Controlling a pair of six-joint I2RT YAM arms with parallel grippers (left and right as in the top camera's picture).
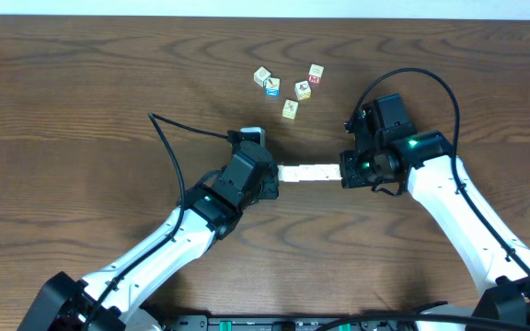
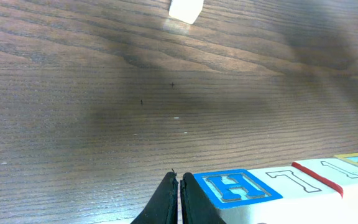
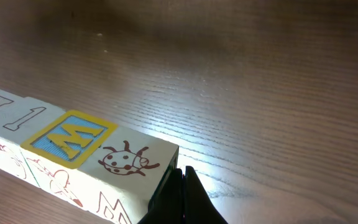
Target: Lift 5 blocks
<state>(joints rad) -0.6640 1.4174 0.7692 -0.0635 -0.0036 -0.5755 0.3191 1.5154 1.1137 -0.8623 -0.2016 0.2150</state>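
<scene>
While the five blocks (image 1: 306,172) lie end to end as one short row above the centre of the worktop (image 1: 81,92), the two arms meet it from opposite ends. The left pincer (image 1: 272,176) is at the row's 9 o'clock end and the right pincer (image 1: 345,171) at its 3 o'clock end. Each pincer has its fingers pressed together with nothing between them. The closed tips butt against the end faces, so the row is squeezed between the two arms rather than pinched by either. Wrist views show faces in order: blue H, 7, 1, yellow-framed M, ladybug. Five loose cubes (image 1: 290,108) sit well apart at 12 o'clock, untouched. Progress, as judged: gathering, lining up and clamping look done. The row is off the wood. What is left is a level, matched hold, as uneven pressure could buckle the row.
</scene>
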